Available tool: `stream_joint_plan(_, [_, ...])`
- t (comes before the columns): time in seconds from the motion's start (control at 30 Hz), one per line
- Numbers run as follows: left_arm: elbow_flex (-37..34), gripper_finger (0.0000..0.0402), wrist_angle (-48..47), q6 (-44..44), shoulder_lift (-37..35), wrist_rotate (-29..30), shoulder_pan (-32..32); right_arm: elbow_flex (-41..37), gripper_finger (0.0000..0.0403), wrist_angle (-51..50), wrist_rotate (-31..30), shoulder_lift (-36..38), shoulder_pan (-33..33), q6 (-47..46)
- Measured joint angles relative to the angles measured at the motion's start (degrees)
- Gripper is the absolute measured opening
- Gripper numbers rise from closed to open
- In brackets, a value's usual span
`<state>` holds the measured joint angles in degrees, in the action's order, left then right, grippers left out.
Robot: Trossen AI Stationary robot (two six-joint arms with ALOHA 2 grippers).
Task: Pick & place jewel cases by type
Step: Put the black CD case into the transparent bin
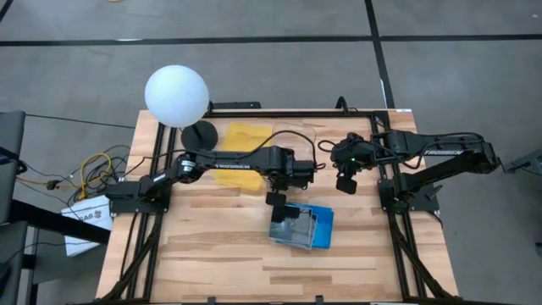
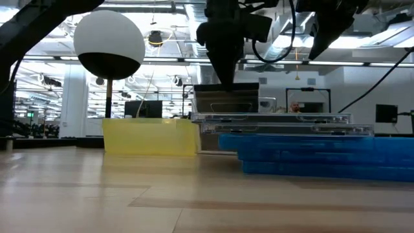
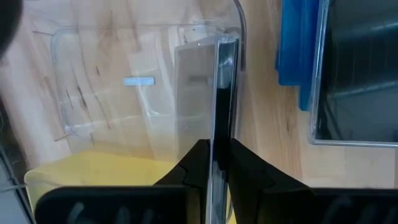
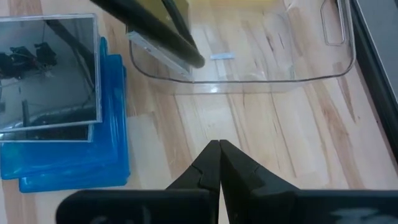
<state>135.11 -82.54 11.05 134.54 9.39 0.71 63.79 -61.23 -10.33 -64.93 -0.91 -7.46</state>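
A stack of jewel cases (image 1: 301,225) lies flat on the table, blue ones (image 2: 304,155) at the bottom and clear ones (image 2: 278,122) on top. My left gripper (image 1: 275,199) hangs just beyond the stack's far left corner, shut on one more clear jewel case (image 3: 222,106), which stands on edge. Beyond it are the clear container (image 3: 112,81) and the yellow tray (image 3: 93,171). My right gripper (image 1: 345,185) is shut and empty, to the right of the container (image 4: 249,81) and above the table. My left gripper (image 3: 221,165) pinches the clear jewel case by its upper edge (image 3: 217,146) between its two fingers (image 3: 198,163). The fingers come from above, pointing down. The case (image 2: 226,98) hangs upright below them. In the low view the stack hides its lower edge.
A white ball lamp (image 1: 176,96) on a dark round base stands at the far left of the table, next to the yellow tray (image 1: 246,140). Bare wooden tabletop (image 1: 203,254) lies near and left of the stack. Black frame rails run along both table sides.
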Motion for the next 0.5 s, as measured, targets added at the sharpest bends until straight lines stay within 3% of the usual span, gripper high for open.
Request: stream_joint_plan(0.5, [-0.1,0.0033,-0.4,-0.3,0.0,-0.1,0.0,0.0,0.0,0.0,-0.3,0.0,0.0,0.5])
